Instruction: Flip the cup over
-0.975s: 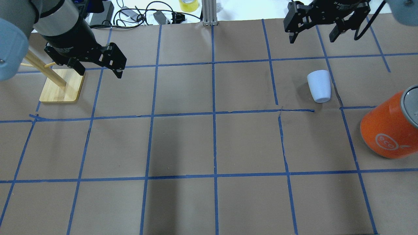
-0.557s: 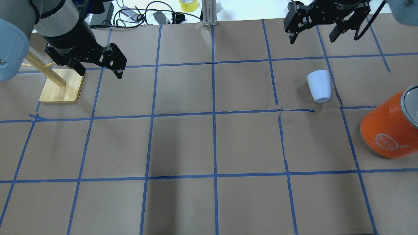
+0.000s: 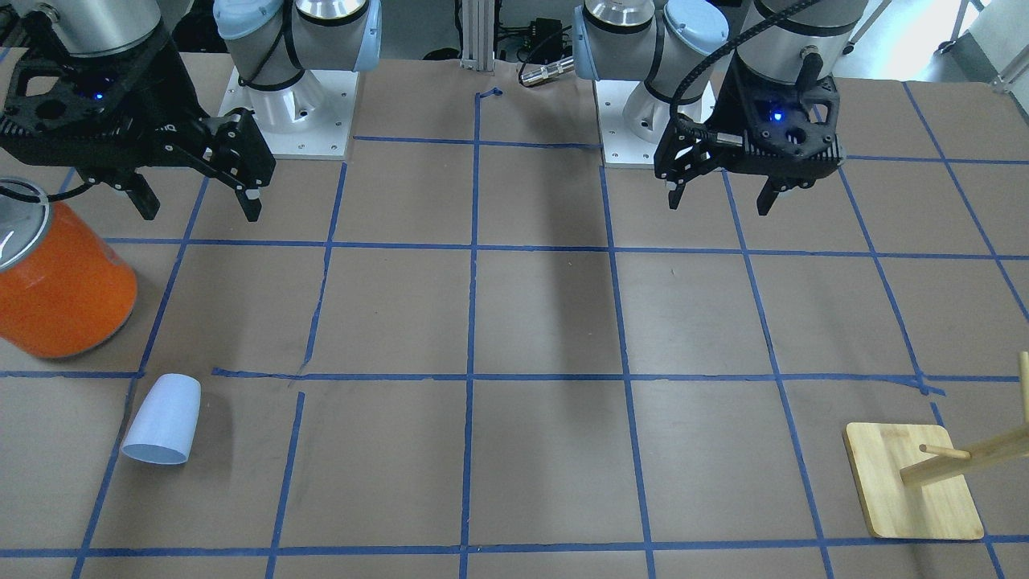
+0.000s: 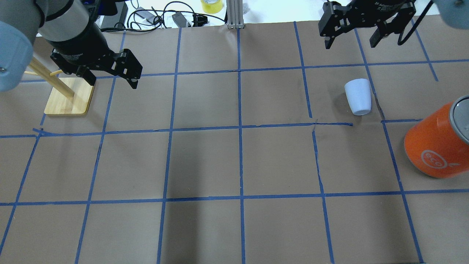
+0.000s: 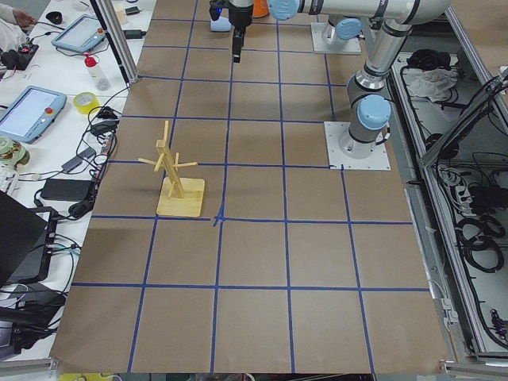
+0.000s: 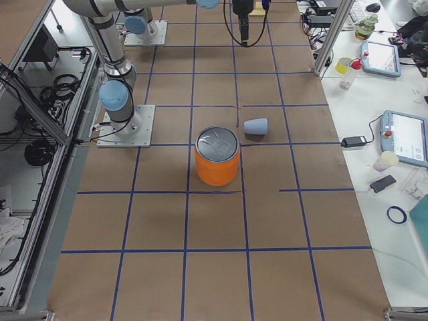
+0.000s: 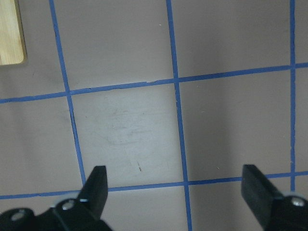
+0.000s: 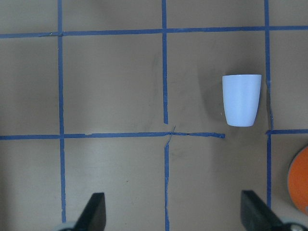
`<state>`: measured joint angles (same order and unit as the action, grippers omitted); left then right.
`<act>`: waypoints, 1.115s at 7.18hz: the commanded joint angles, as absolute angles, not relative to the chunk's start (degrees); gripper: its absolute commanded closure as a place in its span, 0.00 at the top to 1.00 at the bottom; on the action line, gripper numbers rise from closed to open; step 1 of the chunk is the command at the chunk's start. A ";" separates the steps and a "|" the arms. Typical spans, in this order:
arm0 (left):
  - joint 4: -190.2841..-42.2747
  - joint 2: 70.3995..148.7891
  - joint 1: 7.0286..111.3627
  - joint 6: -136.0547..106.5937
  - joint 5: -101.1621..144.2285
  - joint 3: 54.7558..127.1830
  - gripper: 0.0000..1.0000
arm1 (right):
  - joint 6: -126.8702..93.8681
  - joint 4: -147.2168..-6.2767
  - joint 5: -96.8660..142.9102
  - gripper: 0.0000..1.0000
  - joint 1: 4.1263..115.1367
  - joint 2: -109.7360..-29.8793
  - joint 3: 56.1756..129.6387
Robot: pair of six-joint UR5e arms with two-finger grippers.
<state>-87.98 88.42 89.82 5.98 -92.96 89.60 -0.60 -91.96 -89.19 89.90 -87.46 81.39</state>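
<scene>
The cup [image 4: 358, 97] is a small pale blue-white tumbler that lies on its side on the brown table, its wide rim pointing away from the robot. It also shows in the front view [image 3: 163, 420], the right side view [image 6: 256, 126] and the right wrist view [image 8: 241, 100]. My right gripper [image 4: 350, 44] hangs open and empty above the table, on the robot's side of the cup and apart from it, as the front view [image 3: 201, 211] and its wrist view [image 8: 174, 207] show. My left gripper [image 4: 111, 82] is open and empty far off at the left; it also shows in the front view [image 3: 718, 205] and its wrist view [image 7: 175, 185].
A large orange can [image 4: 436, 146] with a silver lid stands at the right edge, close to the cup on the robot's side. A wooden peg rack [image 4: 69, 97] stands beside my left gripper. Cables and a tape roll [image 4: 211, 5] lie beyond the far edge.
</scene>
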 commanded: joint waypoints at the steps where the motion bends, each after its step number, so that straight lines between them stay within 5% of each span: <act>1: -87.98 88.42 89.82 5.98 -92.99 89.74 1.00 | 0.17 -92.72 -89.21 1.00 88.87 -87.19 81.39; 5: -87.98 88.42 89.82 5.98 -92.90 89.74 1.00 | 6.20 -95.34 -90.09 0.97 84.30 -82.38 82.52; 8: -87.98 88.42 89.82 5.98 -92.90 89.74 1.00 | 12.81 -113.04 -89.65 0.96 80.08 -75.36 91.29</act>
<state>-87.98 88.42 89.82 5.98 -92.92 89.74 10.11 -105.26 -89.81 81.74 -78.69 87.57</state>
